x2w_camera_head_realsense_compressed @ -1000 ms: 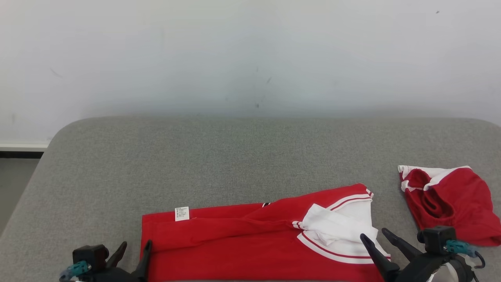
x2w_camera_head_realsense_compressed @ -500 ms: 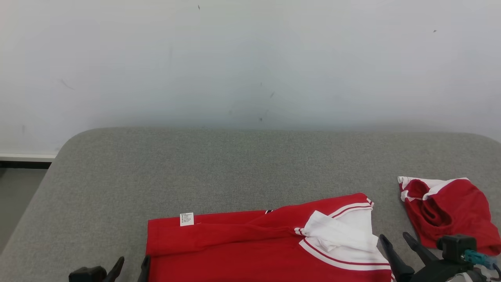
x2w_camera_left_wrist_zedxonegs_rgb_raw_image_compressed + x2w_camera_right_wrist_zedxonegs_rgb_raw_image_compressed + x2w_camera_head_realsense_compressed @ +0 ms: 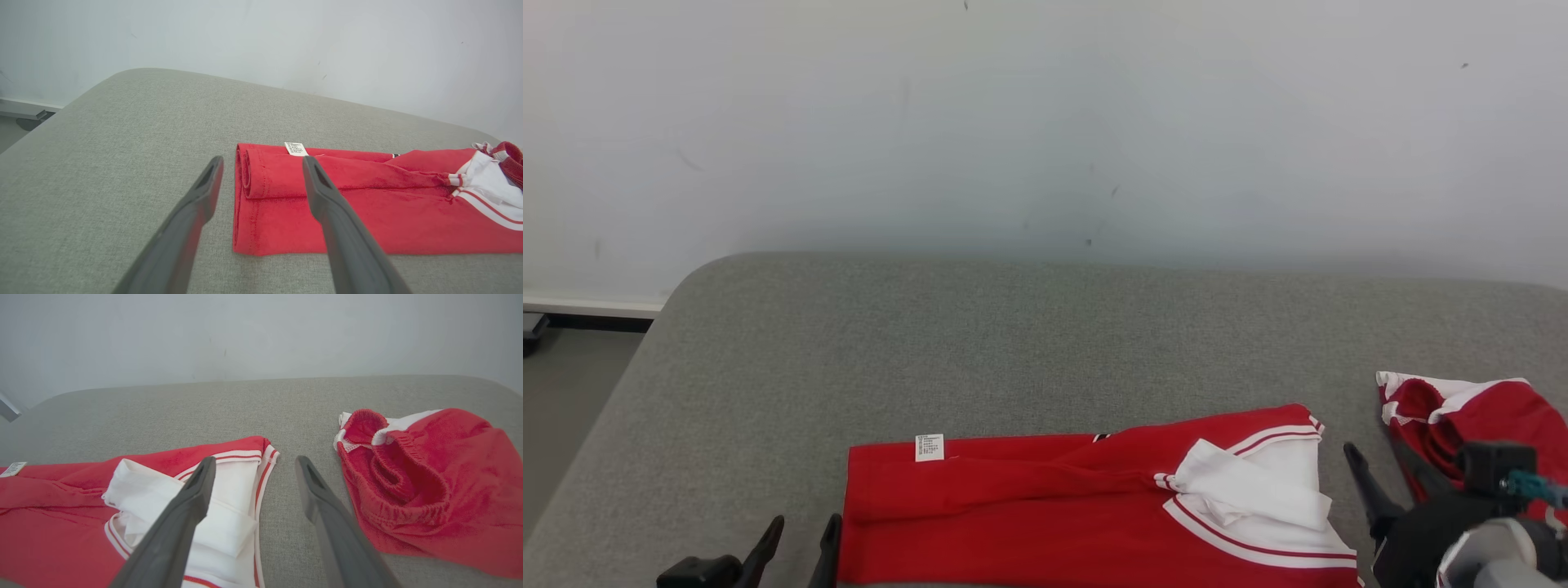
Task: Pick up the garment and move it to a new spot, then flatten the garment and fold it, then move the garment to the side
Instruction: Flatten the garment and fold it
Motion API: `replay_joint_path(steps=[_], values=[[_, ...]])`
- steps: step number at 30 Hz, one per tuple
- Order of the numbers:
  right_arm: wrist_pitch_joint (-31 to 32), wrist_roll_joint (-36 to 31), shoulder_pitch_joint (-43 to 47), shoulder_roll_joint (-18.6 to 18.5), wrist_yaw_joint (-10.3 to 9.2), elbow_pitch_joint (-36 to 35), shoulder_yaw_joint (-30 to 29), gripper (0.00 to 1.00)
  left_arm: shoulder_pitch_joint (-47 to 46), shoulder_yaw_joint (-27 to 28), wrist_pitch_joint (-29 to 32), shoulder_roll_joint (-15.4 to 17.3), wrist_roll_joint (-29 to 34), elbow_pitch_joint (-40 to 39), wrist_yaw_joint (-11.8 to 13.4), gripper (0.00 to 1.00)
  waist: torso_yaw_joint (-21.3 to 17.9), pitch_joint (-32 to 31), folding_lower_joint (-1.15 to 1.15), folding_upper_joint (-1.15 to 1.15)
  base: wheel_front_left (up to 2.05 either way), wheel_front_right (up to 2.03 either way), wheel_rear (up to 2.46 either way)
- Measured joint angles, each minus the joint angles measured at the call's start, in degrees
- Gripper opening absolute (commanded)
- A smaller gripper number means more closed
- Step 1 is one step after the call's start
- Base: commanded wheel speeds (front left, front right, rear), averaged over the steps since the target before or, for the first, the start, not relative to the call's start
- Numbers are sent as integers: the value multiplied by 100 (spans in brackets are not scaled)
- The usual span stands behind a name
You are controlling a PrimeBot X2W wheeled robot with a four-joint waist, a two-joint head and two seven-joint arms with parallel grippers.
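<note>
Head view: the folded red-and-white garment (image 3: pixel 1054 506) lies on the grey worktop (image 3: pixel 1013 343). Its long axis runs straight from the left gripper (image 3: pixel 805 527) across to the right gripper (image 3: pixel 1374 457). Both grippers are empty, each with its 2 fingers spread apart.

Left wrist view: the garment's red hem end sits just ahead of that gripper and slightly to its right.

Right wrist view: the white-trimmed end lies ahead-left of that gripper, and a second red garment (image 3: pixel 429 477) lies ahead-right, apart from the first.

Each arm looks nearest its own end, but the next move probably calls for the right one alone.
</note>
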Motion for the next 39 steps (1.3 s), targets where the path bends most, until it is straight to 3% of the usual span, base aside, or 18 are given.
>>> replay_joint_path(steps=[21,39], values=[[2316,168,-1294,352,24,1579,592,100,144,199,-1,13,268,-659,97,100,321,253,0,1,0,0,0],[3506,318,-1698,557,148,2315,811,100,124,200,1,-124,336,-758,126,100,427,423,0,0,0,0,0]])
